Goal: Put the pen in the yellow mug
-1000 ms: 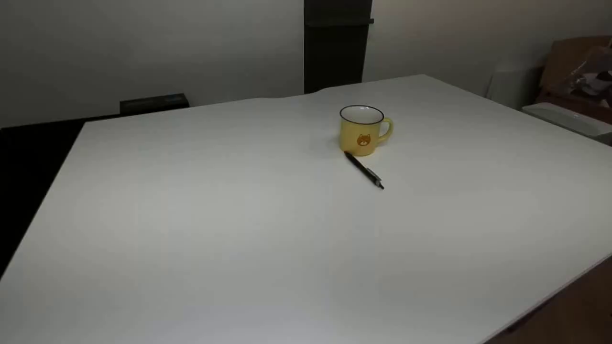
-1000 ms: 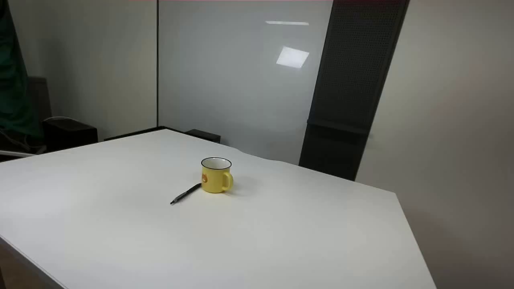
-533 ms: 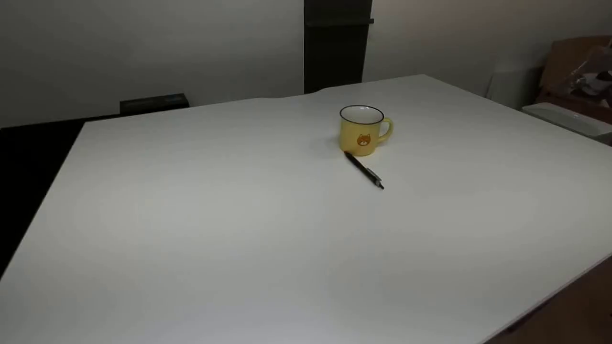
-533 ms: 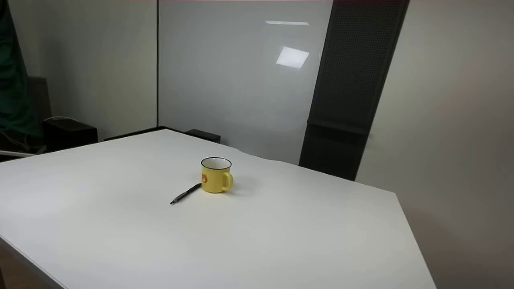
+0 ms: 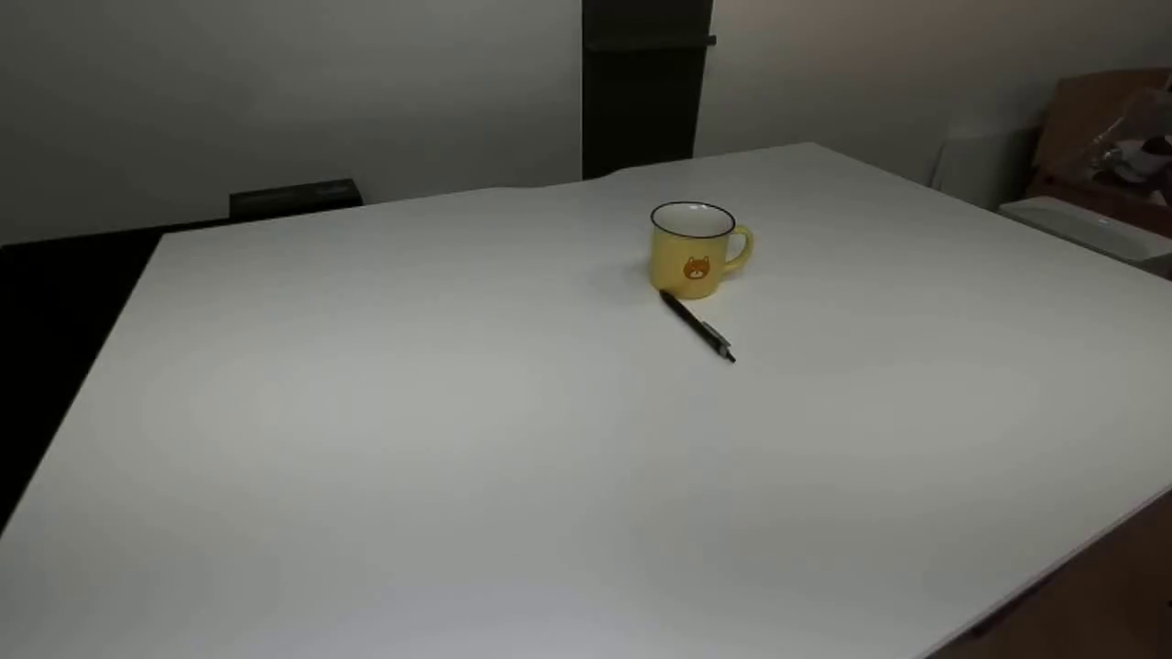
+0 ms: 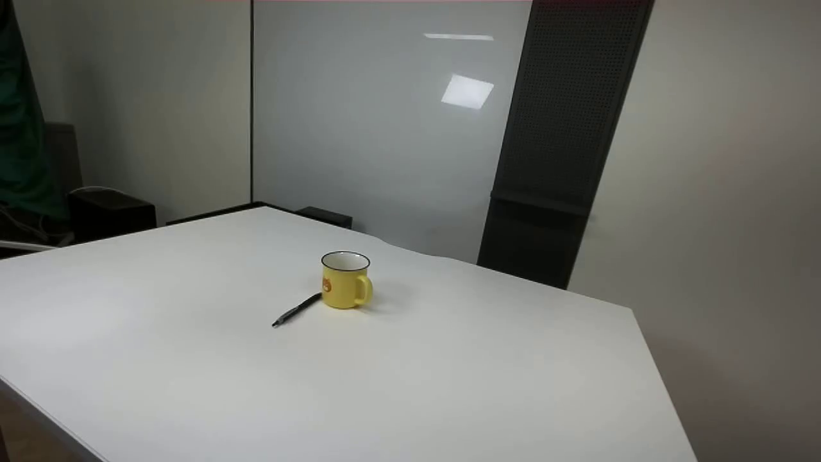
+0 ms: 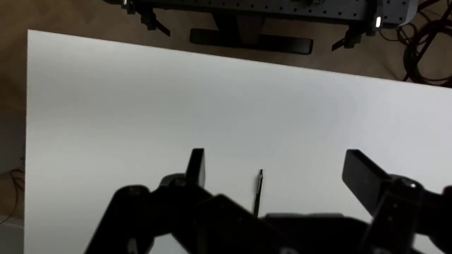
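Note:
The yellow mug (image 5: 678, 265) stands upright on the white table, pale inside with a dark rim and an orange-brown animal face; it also shows in an exterior view (image 6: 341, 290). The black pen (image 5: 693, 322) lies on the table with one end at the mug's base; it also shows in an exterior view (image 6: 297, 310). In the wrist view my gripper (image 7: 275, 155) is wide open and empty above the table. The pen (image 7: 259, 192) shows below, between the fingers, its lower part hidden by the gripper. The mug is hidden in the wrist view. The gripper is outside both exterior views.
The white table (image 5: 412, 412) carries the mug and pen. A dark stand (image 7: 250, 38) and coiled cables (image 7: 420, 60) lie beyond the table edge in the wrist view. A wall and a dark panel (image 6: 571, 141) rise behind the table.

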Action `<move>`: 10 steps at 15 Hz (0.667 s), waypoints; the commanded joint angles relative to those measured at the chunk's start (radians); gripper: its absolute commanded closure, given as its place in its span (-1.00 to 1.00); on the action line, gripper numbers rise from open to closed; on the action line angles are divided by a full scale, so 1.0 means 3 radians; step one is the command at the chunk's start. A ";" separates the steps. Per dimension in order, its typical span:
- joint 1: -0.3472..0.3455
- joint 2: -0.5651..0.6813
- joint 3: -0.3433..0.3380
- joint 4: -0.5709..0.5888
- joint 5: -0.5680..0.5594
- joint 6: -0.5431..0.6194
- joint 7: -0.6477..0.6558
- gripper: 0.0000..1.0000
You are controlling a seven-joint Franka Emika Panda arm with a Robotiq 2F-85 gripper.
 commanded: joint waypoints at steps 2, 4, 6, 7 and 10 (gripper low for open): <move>-0.0185 0.0248 -0.0038 0.0096 -0.0501 0.0505 0.0327 -1.00; -0.0265 0.0436 -0.0074 0.0154 -0.0733 0.0833 0.0407 -1.00; -0.0334 0.0643 -0.0105 0.0231 -0.0961 0.1202 0.0504 -1.00; -0.0362 0.0753 -0.0126 0.0285 -0.1048 0.1360 0.0559 -1.00; -0.0439 0.1066 -0.0194 0.0456 -0.1328 0.1792 0.0776 -1.00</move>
